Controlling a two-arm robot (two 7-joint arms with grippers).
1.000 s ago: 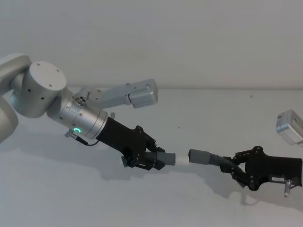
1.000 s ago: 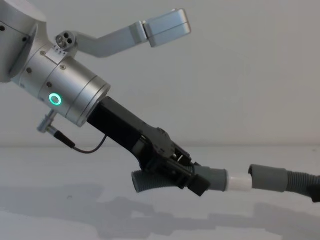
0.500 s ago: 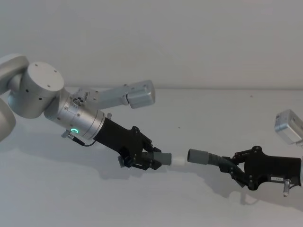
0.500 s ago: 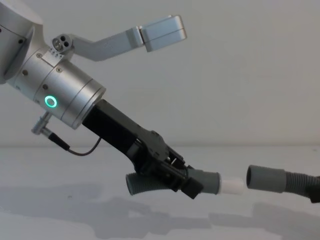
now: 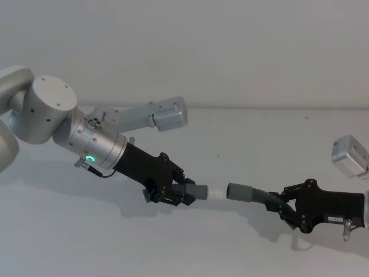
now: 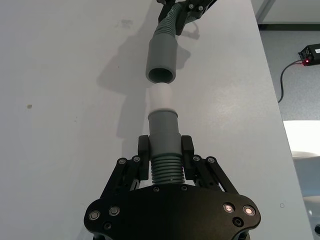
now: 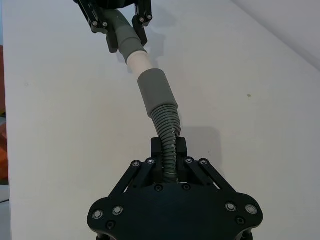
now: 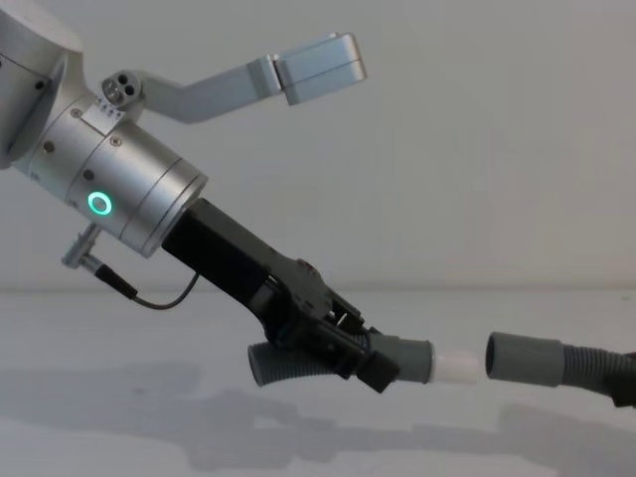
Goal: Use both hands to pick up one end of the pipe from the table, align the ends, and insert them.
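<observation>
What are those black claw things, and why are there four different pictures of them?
Those claws are a robot's two hands, called grippers. The left gripper sits on a fat silver arm with a green light. It is pinching a short bendy grey hose that ends in a white tip. The right gripper is pinching a longer hose that ends in an open grey socket.

The robot carries four cameras. One looks down from its head, one looks across from its chest, and one rides on each wrist, so those two pictures peek along the claws.

Both hoses are held up above a big white table. The white tip points at the socket, with a small gap between them. They are not joined yet.
</observation>
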